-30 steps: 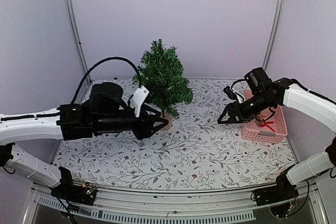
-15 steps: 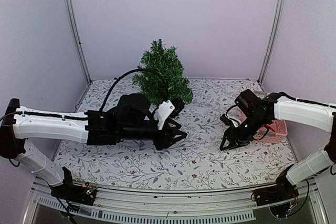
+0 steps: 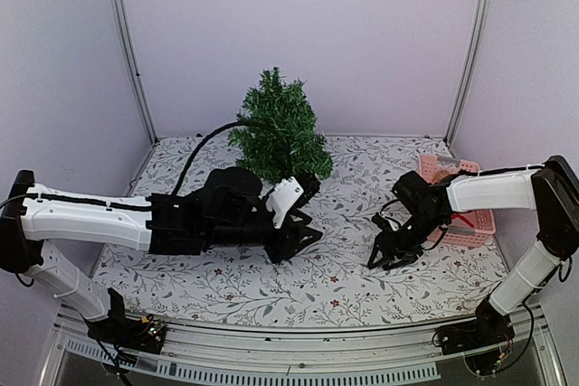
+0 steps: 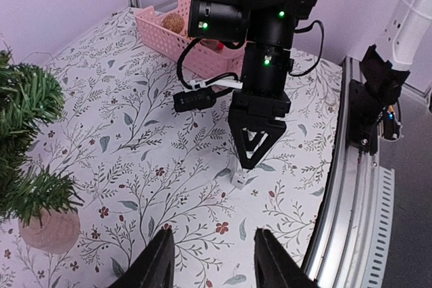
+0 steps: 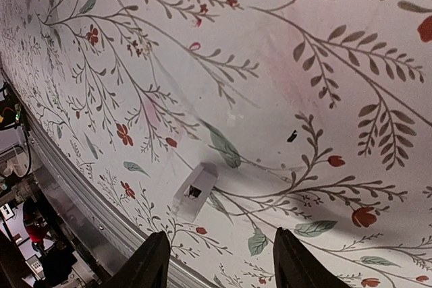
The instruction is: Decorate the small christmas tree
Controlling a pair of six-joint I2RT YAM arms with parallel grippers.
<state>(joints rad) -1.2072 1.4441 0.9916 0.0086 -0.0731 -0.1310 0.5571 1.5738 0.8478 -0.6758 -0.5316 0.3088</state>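
Currently the right gripper (image 5: 226, 261) is seen released, fingers spread just over the floral tablecloth (image 5: 324, 65), a small white piece (image 5: 194, 190) lying loose on the cloth ahead of them. The left gripper (image 4: 212, 261) is likewise spread, nothing held. Behind the right arm a pink basket (image 4: 165, 37) is set, with a brown rounded item (image 4: 177, 21) and something red inside, not identifiable. The small christmas tree (image 3: 276, 133) is stood upright toward the table's back, near the left gripper.

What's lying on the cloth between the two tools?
A small white piece, just by the right tool; otherwise bare cloth. The left wrist view shows it.
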